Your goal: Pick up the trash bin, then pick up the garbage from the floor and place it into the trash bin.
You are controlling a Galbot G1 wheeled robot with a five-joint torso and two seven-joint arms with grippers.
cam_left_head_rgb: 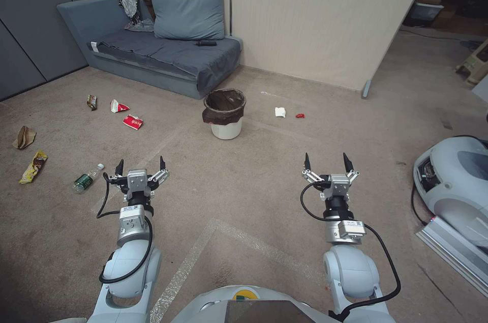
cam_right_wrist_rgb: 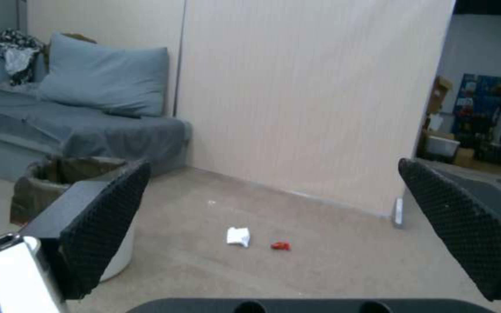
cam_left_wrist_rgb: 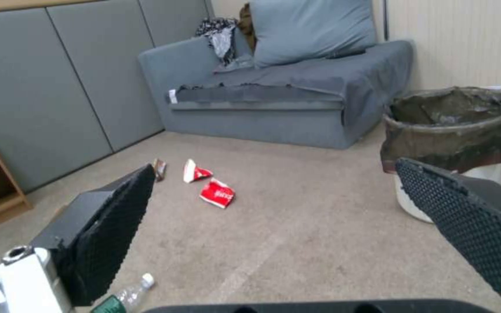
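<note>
The left gripper hangs above the floor with its two fingers spread apart and nothing between them. It is well apart from the trash bin, on the near left side of it. The right gripper is at about the same level on the near right side of the bin, also with its fingers apart and empty.

The trash bin stands upright on the carpet, just in front of the corner of the grey sofa. A dark bag is folded over its rim; in the left wrist view the inside shows the wrinkled liner, and I cannot tell if anything lies in it.

Left of the bin lie two crumpled red-white packets, apart from each other, and a small dark wrapper farther left. A clear bottle lies on its side just beside the left gripper, its white cap pointing toward the bin. Farther left are a brown paper bag and a yellow wrapper. Right of the bin lie a white tissue and, just beside it, a red scrap.
</note>
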